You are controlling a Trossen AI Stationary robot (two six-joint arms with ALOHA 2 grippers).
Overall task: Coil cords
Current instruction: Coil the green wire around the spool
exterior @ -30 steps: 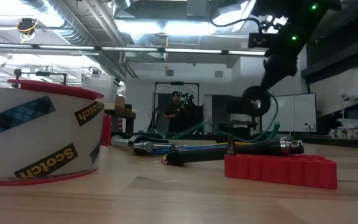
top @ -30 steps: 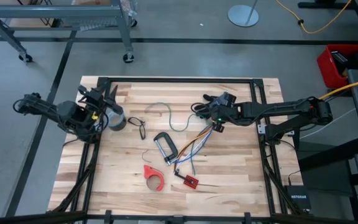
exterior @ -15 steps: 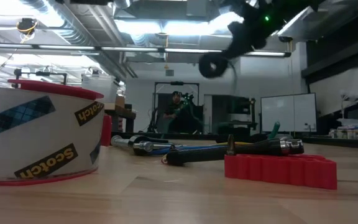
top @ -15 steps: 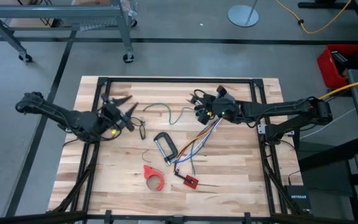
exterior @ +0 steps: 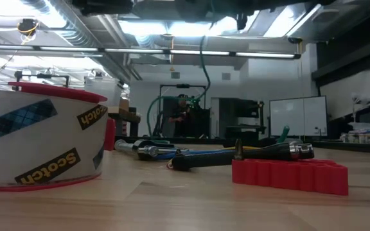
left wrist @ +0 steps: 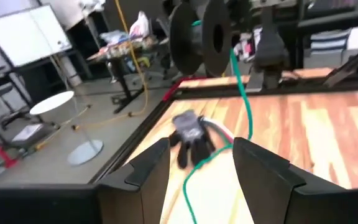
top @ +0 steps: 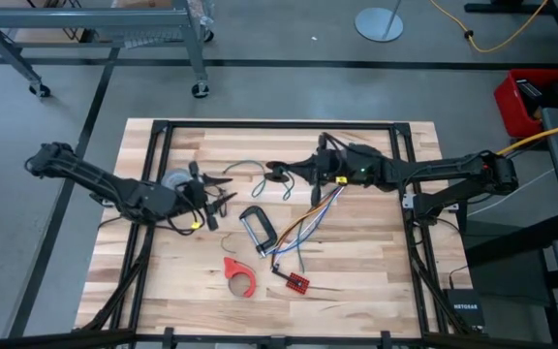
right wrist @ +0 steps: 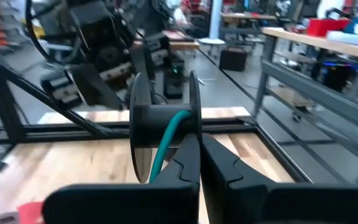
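Right gripper (top: 294,175), clamped on the black spool (right wrist: 163,127); left gripper (left wrist: 194,163) spread, empty. Green cord (left wrist: 241,102) mostly trails loose: coiling barely begun.

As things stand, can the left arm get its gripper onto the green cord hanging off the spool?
Probably yes. The left gripper is open and faces the green cord, which trails down from the black spool held aloft by the shut right gripper; nothing sits between.
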